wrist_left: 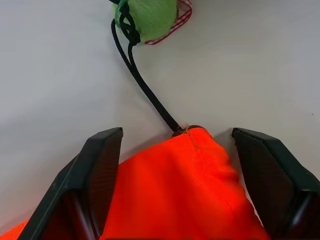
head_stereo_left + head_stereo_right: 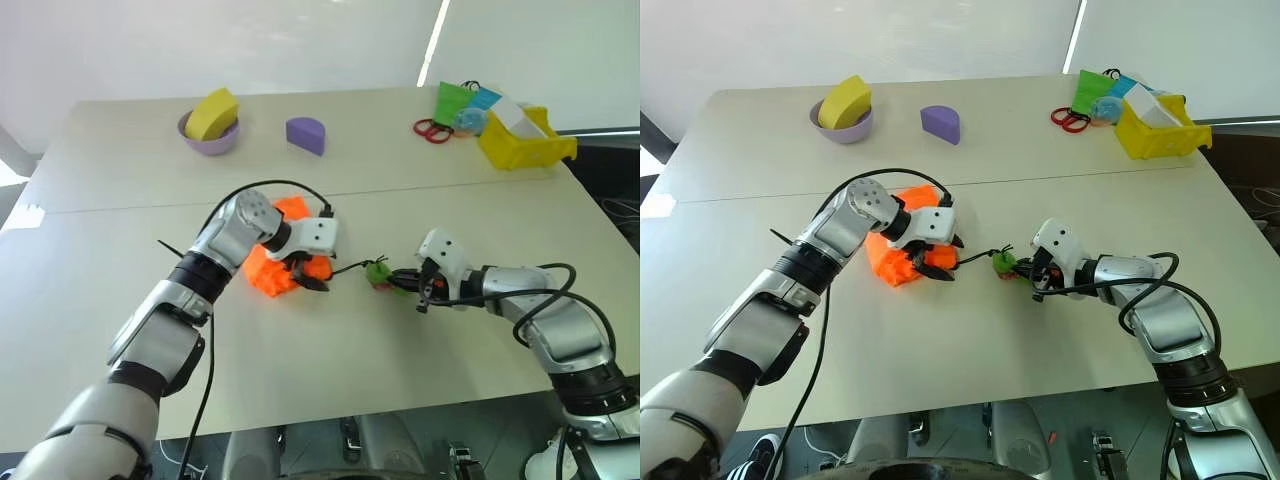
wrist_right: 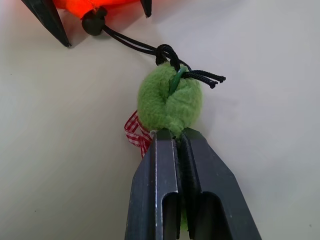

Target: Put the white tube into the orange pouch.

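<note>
**Fingers at pouch and pom-pom**

Left fingers [image 1: 105,165] spread apart, straddling corner of bright orange soft fabric pouch [image 1: 185,195] on pale table [image 2: 420,350]. Right fingers [image 3: 175,165] clenched on fuzzy green pom-pom [image 3: 170,102], tied to thin black cord [image 1: 145,87] running from pouch.

Lab-like room: plain white table [image 2: 420,350], foam test shapes [image 2: 305,134], white blinds [image 2: 250,40].

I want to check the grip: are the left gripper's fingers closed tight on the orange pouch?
No: the left gripper stands open, its two black fingers apart on either side of the orange pouch.
</note>
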### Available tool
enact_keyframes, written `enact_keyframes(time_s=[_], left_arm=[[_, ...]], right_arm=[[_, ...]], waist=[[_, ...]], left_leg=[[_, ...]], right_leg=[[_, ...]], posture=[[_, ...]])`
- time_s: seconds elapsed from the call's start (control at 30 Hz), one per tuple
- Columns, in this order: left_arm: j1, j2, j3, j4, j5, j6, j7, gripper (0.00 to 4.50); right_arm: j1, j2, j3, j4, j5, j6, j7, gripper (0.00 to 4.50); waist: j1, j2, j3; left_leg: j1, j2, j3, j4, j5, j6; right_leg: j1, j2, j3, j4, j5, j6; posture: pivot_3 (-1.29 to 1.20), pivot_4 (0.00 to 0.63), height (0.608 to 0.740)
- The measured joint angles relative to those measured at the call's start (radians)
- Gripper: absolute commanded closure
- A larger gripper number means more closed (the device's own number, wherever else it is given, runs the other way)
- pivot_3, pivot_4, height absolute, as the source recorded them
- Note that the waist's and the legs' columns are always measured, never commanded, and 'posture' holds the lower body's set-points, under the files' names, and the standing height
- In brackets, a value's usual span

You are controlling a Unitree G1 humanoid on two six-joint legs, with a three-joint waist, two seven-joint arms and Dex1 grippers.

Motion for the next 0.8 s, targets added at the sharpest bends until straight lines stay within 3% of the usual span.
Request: enact_keyframes(time_s=[0.07,0.77,0.8], left_arm=[[0.0,-0.007,-0.001,0.0,0.002,-0.002,0.002,2.91],[0.003,-0.009,-0.006,-0.02,0.001,0.023,-0.021,2.91],[0.005,-0.008,-0.006,-0.024,0.001,0.023,-0.022,3.19]], right_arm=[[0.0,0.0,0.0,0.0,0.0,0.0,-0.001,4.5],[0.0,0.0,0.0,0.0,0.0,-0.002,-0.003,4.5],[0.0,0.0,0.0,0.0,0.0,-0.003,-0.006,4.5]], waist=[[0.0,0.0,0.0],[0.0,0.0,0.0],[-0.001,0.0,0.0]], left_leg=[[0.0,0.0,0.0,0.0,0.0,0.0],[0.0,0.0,0.0,0.0,0.0,0.0],[0.0,0.0,0.0,0.0,0.0,0.0]], right_leg=[[0.0,0.0,0.0,0.0,0.0,0.0],[0.0,0.0,0.0,0.0,0.0,0.0],[0.0,0.0,0.0,0.0,0.0,0.0]], posture=[[0.0,0.15,0.734],[0.0,0.15,0.734],[0.0,0.15,0.734]])
